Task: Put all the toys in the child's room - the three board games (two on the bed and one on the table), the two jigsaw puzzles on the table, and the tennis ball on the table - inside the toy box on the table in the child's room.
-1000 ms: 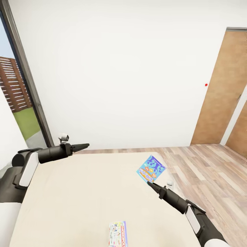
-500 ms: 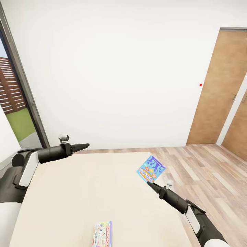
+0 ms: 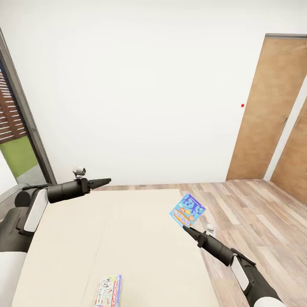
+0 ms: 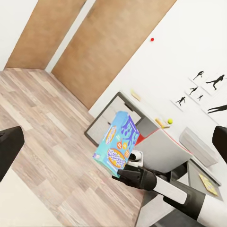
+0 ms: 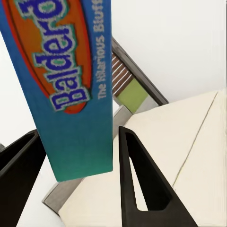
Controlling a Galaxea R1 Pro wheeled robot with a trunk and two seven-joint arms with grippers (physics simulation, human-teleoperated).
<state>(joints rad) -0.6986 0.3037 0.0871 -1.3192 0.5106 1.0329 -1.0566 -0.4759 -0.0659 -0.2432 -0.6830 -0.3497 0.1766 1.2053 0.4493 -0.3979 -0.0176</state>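
The bed (image 3: 106,230) is showing a plain beige mattress, matt and cloth-like. The blue board game (image 3: 187,209) is looking like smooth printed card with a slight sheen, as is the Monopoly box (image 3: 108,291) at the bed's near edge. The right end effector (image 3: 186,229) is showing matt black plastic fingers (image 5: 137,189). The floor (image 3: 260,221) is appearing as pale wood-grain planks, the doors (image 3: 264,106) as matt brown wood.
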